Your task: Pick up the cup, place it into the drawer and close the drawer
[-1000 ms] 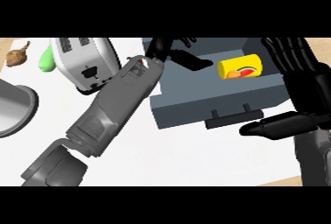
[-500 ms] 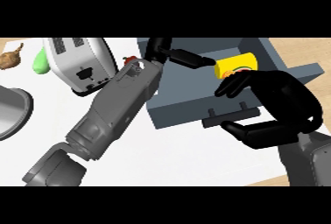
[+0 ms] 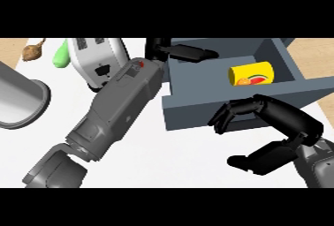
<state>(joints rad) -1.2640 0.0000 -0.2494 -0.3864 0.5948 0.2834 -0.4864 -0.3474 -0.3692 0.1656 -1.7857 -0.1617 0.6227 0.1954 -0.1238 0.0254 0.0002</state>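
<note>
Looking down, we see the yellow cup (image 3: 252, 73) lying on its side inside the open grey drawer (image 3: 195, 88), toward its back right. Our left hand (image 3: 176, 50) hovers over the drawer's back left side, fingers stretched straight and holding nothing. Our right hand (image 3: 274, 128) is at the drawer's front wall, fingers curled toward it with the thumb spread below; it grips nothing that we can see. A toaster (image 3: 98, 57) stands left of the drawer, a steel pot (image 3: 20, 106) further left.
</note>
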